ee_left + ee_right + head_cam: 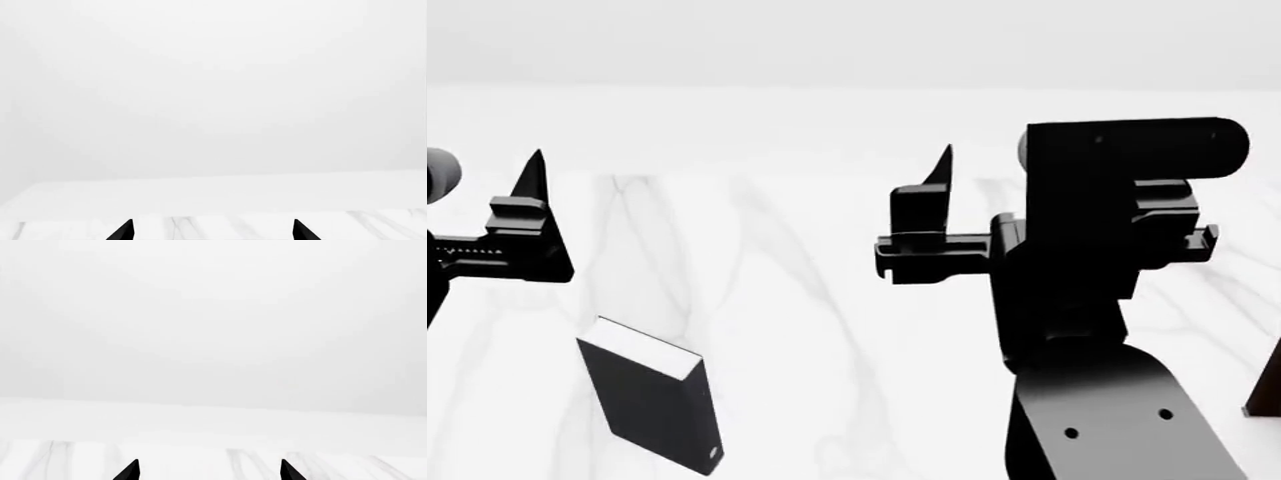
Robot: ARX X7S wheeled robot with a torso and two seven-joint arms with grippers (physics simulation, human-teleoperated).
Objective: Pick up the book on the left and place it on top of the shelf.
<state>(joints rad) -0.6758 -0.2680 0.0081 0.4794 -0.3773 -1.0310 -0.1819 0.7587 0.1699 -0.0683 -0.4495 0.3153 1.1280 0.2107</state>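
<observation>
The book point(651, 405) stands near you on the left of the marble table point(827, 330), leaning a little, thin and matte black with white page edges on top and a tiny pale mark at its lower corner. Your left gripper point(212, 231) hangs empty above and beyond it, its pointed black fingertips set wide apart; the right gripper point(209, 471) is likewise spread and empty. Bring the left arm down and back toward you, square the fingers to the flat covers, and pinch across the thin spine. The smooth hard cover may slip.
</observation>
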